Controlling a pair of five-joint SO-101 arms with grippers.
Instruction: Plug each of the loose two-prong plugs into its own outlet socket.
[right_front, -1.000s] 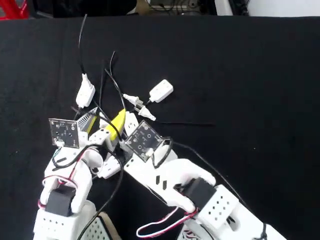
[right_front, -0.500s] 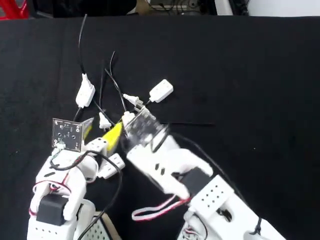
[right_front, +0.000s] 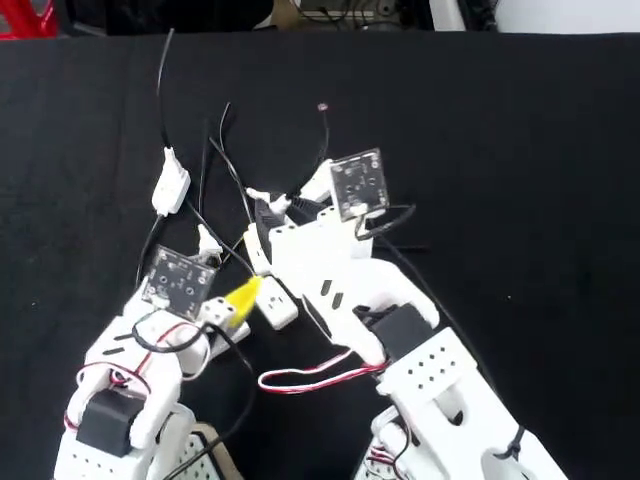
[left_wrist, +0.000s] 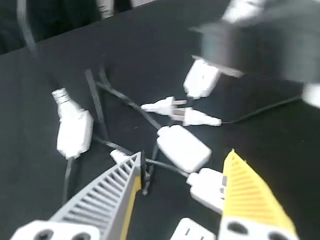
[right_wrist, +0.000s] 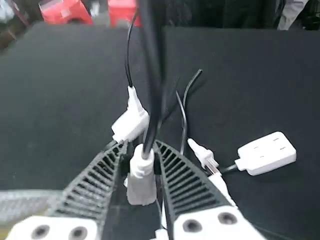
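We see two arms bent over a tangle of cords, sockets and plugs on the black tabletop (right_front: 520, 150).
The right arm (right_front: 400, 340) looks the bigger of the two from above. We find the right gripper (right_wrist: 140, 145) with its fingers clamped on a white plug (right_wrist: 141, 177), whose black cord rises away from it. The left arm (right_front: 140, 370) sits beside it. The left gripper (left_wrist: 185, 155) has its fingers spread and grips nothing, with a socket (left_wrist: 192, 150) on the tabletop just off the tips. A second socket (right_wrist: 265, 152) lies near two loose plugs (left_wrist: 165, 106) that rest side by side.
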